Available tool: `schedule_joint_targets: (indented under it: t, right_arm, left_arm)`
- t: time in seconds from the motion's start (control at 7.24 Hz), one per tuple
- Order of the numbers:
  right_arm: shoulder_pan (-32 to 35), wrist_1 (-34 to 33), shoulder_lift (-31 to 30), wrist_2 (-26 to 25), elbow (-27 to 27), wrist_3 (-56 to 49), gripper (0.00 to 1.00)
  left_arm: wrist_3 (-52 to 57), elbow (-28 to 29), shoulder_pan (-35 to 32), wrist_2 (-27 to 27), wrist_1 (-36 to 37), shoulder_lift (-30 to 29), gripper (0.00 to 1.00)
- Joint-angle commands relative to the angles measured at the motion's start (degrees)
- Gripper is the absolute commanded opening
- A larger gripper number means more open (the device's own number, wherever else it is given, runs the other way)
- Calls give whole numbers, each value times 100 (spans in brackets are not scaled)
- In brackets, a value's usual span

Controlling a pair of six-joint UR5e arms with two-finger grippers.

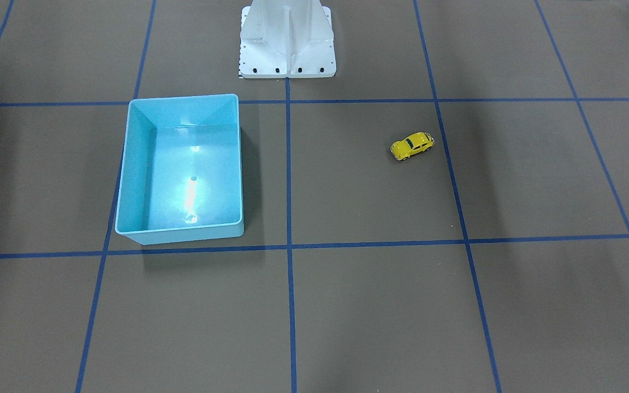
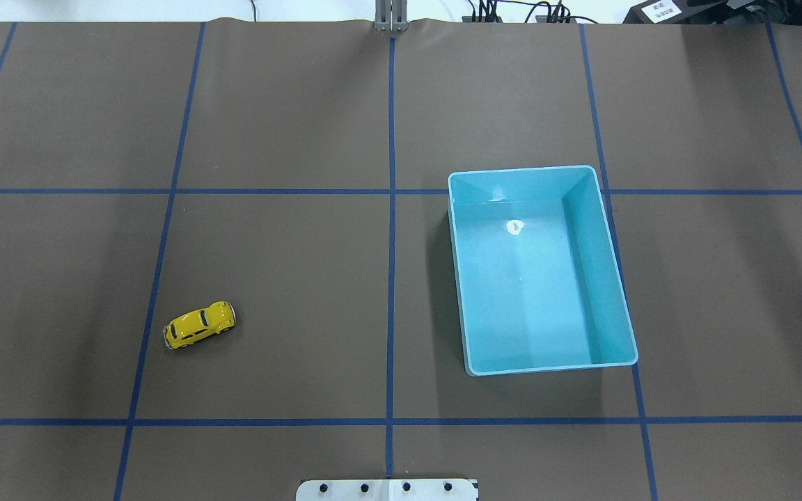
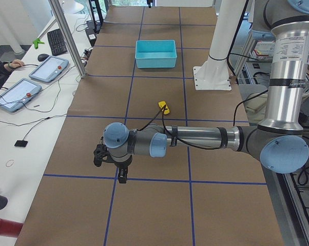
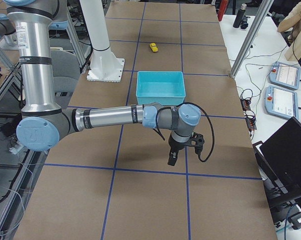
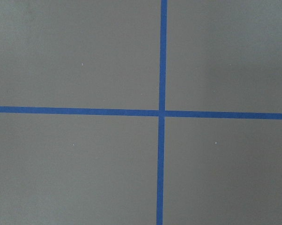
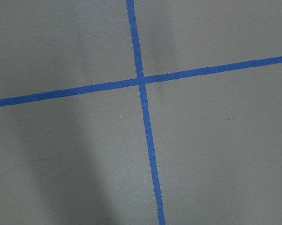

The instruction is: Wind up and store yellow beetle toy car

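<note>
The left gripper (image 3: 121,177), whose spread I cannot tell, is hanging well apart from the car (image 2: 199,325), so it should be lining up across its narrow sides.

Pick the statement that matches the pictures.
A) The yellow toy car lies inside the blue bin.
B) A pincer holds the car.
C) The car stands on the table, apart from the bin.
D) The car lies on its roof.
C: the yellow beetle toy car stands wheels-down on the table, clear of the blue bin.
</note>
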Motion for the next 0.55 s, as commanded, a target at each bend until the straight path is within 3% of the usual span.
schedule_joint_targets:
  t: [0.0, 0.28, 0.41]
  right_arm:
    - [50, 623, -595, 30, 219, -21, 100]
    - [95, 840, -654, 5, 152, 48, 100]
    - [112, 883, -637, -4, -144, 84, 100]
  left_arm:
    - [0, -36, -3, 0, 0, 21, 100]
    - [0, -45, -12, 0, 0, 21, 100]
    - [0, -45, -3, 0, 0, 21, 100]
